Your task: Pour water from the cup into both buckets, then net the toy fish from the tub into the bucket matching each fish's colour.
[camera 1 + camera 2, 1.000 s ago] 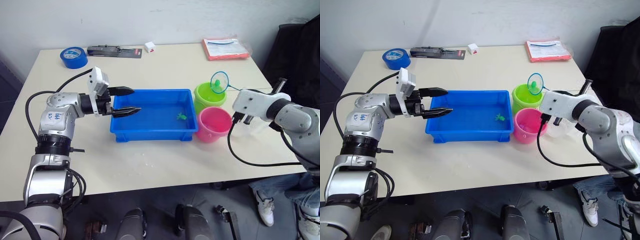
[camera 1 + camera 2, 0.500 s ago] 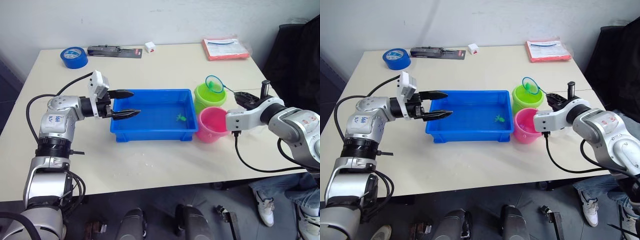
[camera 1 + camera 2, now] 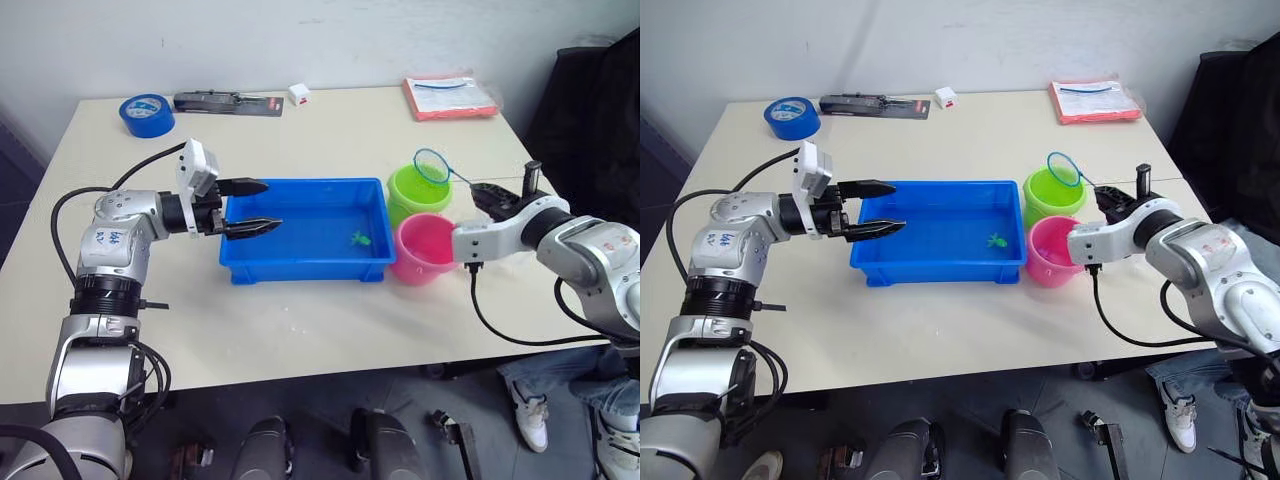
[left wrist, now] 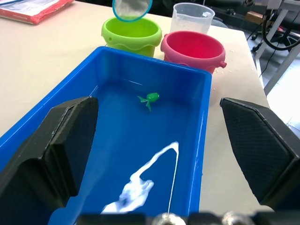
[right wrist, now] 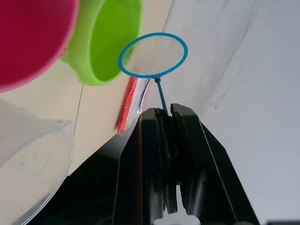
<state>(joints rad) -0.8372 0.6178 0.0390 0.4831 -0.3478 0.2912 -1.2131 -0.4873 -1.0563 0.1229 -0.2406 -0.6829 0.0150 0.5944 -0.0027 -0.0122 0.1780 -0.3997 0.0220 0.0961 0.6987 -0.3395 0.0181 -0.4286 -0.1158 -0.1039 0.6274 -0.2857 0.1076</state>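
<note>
The right gripper [image 5: 164, 112] was clamped on the thin handle of the net [image 3: 431, 165], holding its blue ring in the air above the far rim of the lime green bucket [image 3: 419, 194]. The pale mesh hung just over the bucket's mouth, ahead of the black fingertips. The pink bucket [image 3: 428, 248] stood touching the green one on its near side, both just beside the right end of the blue tub [image 3: 305, 231]. The clear cup [image 4: 192, 17] sat on the table [image 3: 330, 130] behind the pink bucket as seen from the left wrist, close to the right arm.

One green toy fish [image 3: 360, 238] lay in the tub near its right end, well apart from either gripper. The left gripper [image 3: 255, 206] hovered at the tub's left end with its two black fingers spread wide and nothing between them, the fish across the tub from it.

A blue tape roll [image 3: 147, 113], a black tool [image 3: 228, 102], a small white block [image 3: 299, 94] and a red folder [image 3: 451, 97] lay along the table's far side.
</note>
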